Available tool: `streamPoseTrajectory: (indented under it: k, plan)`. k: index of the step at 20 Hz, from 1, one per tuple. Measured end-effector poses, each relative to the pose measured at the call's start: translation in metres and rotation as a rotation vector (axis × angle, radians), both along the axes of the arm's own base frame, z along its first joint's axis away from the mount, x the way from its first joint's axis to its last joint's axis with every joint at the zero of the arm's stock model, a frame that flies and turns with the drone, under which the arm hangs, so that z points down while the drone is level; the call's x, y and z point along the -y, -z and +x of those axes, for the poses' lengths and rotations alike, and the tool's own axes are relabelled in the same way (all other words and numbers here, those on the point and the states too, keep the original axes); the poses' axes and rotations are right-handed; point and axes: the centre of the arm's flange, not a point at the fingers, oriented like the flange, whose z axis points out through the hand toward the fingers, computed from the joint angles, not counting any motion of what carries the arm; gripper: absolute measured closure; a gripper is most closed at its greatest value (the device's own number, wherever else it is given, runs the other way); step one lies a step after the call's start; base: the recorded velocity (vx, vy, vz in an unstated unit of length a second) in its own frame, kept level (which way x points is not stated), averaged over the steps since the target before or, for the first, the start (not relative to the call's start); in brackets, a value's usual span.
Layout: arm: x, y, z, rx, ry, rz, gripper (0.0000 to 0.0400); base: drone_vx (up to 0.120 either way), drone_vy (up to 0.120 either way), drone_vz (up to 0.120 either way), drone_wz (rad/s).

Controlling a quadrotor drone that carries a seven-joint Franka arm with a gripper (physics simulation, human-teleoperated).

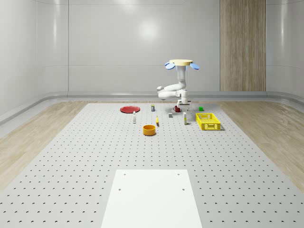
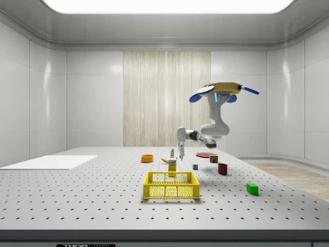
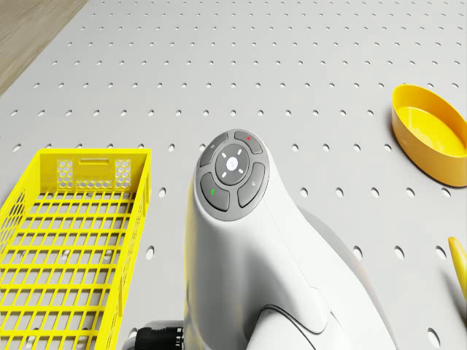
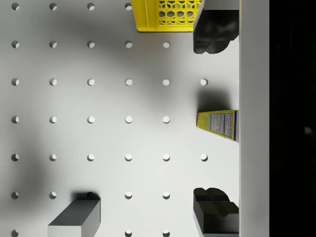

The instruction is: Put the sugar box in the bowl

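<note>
— Where's the sugar box?

— Standing on the table (image 1: 85, 156), sugar box (image 4: 218, 125) right under my wrist, between my two fingertips (image 4: 213, 30) — jaws spread wide, holding nothing. Its long axis runs upright; the gripper (image 2: 180, 153) hangs just above it.

— And the drone?

— Drone (image 1: 182, 63) hovers beside the yellow basket (image 3: 66, 248). The bowl (image 1: 149, 129) sits well apart — a carry, I'd judge.
</note>
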Motion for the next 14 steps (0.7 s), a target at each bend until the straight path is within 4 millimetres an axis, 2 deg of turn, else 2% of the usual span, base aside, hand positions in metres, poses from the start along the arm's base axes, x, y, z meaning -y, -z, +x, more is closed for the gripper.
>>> streamPoseTrajectory:
  k: [12,14]
  plan:
    - [0.0000,0.0000,0.0000,0.000,0.000,0.000,0.0000,0.120,-0.010,0.000,0.000]
    - [0.0000,-0.0003,0.0000,0.000,0.000,0.000,0.0000,0.020,0.000,0.000,0.000]
